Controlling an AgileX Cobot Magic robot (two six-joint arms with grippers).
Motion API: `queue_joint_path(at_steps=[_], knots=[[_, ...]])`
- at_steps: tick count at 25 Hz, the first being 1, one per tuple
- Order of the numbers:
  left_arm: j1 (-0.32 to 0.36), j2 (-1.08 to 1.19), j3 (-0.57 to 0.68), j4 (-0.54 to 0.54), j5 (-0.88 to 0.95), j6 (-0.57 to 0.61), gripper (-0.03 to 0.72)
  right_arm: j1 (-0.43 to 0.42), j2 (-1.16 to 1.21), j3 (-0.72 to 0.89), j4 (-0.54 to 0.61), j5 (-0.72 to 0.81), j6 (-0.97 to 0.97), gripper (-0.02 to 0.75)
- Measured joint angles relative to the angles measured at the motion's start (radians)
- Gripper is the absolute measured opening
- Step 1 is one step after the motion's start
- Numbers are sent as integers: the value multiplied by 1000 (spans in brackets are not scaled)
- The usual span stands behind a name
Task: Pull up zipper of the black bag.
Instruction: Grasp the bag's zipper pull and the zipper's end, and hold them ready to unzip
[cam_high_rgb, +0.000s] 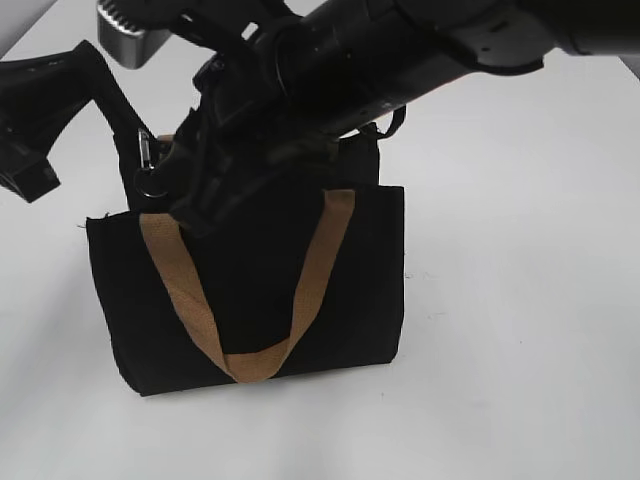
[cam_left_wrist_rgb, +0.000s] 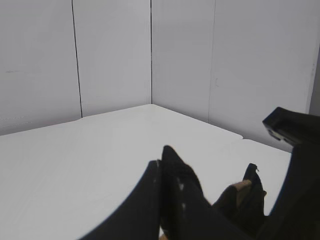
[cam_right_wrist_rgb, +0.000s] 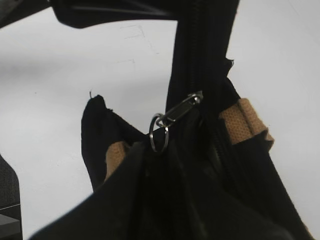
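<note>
Black fabric tote bag with tan webbing strap handles stood upright mid-tabletop, well clear of the edges. Silver metal zipper pull with ring sat on the black zip track at the bag's top, toward the left end. Right end effector reached down there; left end effector pinched the top-left corner fabric. Right's grip state could not be told.
</note>
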Motion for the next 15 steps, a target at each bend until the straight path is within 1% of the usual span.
queue_joint_path(at_steps=[1, 2, 4, 7, 15], knots=[[0, 0, 0, 0, 0, -4, 3, 0, 1, 0, 1, 0, 0, 206], [0, 0, 0, 2, 0, -12, 3, 0, 5, 0, 3, 0, 0, 230], [0, 0, 0, 19, -1, -21, 3, 0, 16, 0, 7, -4, 0, 251], [0, 1, 0, 53, -7, -27, 3, 0, 28, 0, 30, -24, 0, 249], [0, 1, 0, 64, -8, -52, 3, 0, 30, 0, 48, -17, 0, 244]])
